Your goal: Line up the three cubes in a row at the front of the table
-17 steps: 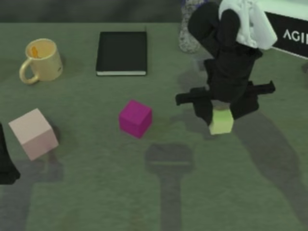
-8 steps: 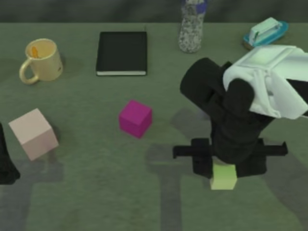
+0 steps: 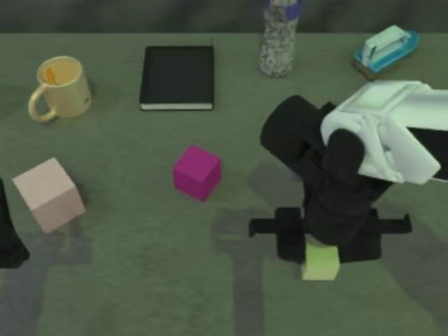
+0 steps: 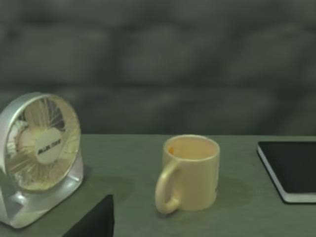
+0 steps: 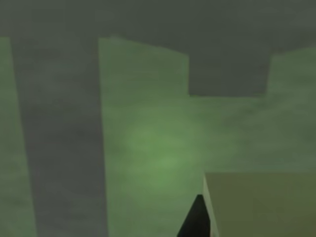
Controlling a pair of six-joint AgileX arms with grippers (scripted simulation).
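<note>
1. The table (image 3: 140,294) is a wide flat desk of dull dark green, felt-like and faintly mottled, with long arm shadows across it.
2. The right arm reaches over the desk's right half; its right gripper (image 3: 320,255) hangs toward the front edge, its black crossbar running left to right. The fingers are closed on the yellow-green cube, gripping its upper part.
3. The left gripper (image 3: 8,241) sits parked at the left edge; whether its fingers are apart or together cannot be told.
4. The black book (image 3: 176,77), a flat matte rectangle, lies near the back edge with its long axis running front to back.
5. The pale pink cube (image 3: 49,194), largest of the three, rests near the left edge, turned slightly askew to the desk's edges.
6. The cream mug (image 3: 59,87) stands upright near the back-left corner, handle toward the left.
7. The magenta cube (image 3: 197,171) sits about mid-desk, also rotated, one corner toward the front.
8. The yellow-green cube (image 3: 320,266), smallest, sits right of centre near the front edge, sides roughly square to the desk.
</note>
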